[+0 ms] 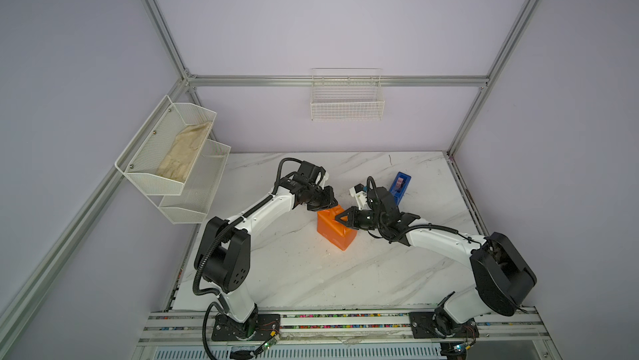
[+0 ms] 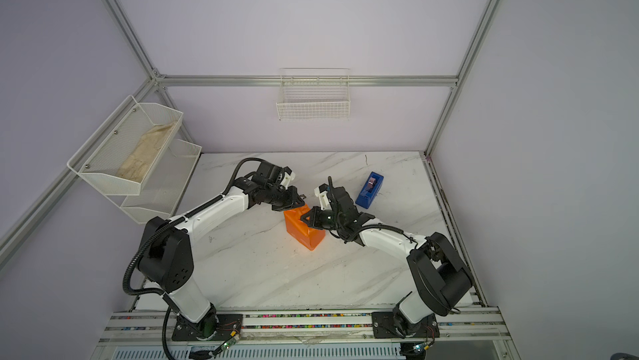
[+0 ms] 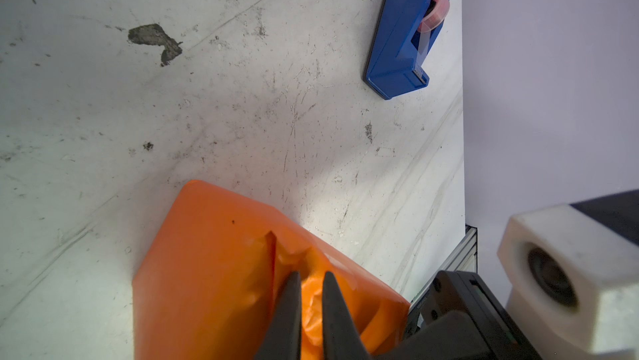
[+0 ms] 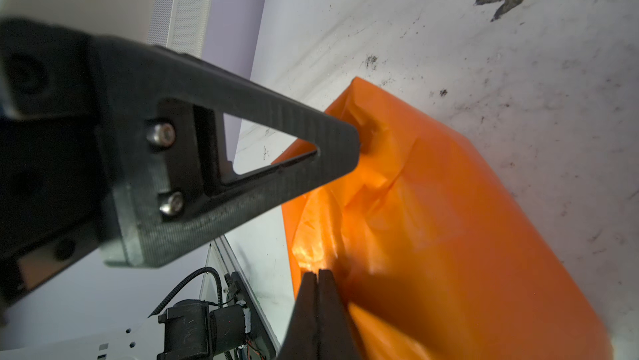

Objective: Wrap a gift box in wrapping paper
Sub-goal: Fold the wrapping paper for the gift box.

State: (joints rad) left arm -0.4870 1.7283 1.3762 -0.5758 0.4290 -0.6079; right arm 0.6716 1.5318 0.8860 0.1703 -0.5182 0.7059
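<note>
On your marble desk (image 1: 294,271), the wrapping paper (image 1: 337,233) sits mid-desk as an orange box-shaped bundle, the gift box hidden inside it. Your right gripper (image 4: 317,273) presses its tips together against the paper's top. Your left gripper (image 3: 308,277), tips slightly apart, straddles a crumpled fold. Beyond, toward the far right corner, the blue tape dispenser (image 1: 399,187) stands.

Glossy orange wrapping paper (image 1: 337,232) fully covers the boxy parcel, crumpled at one end, mid-table

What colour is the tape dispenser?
Blue, with a pinkish tape roll; the tape dispenser shows best in the left wrist view.
</note>
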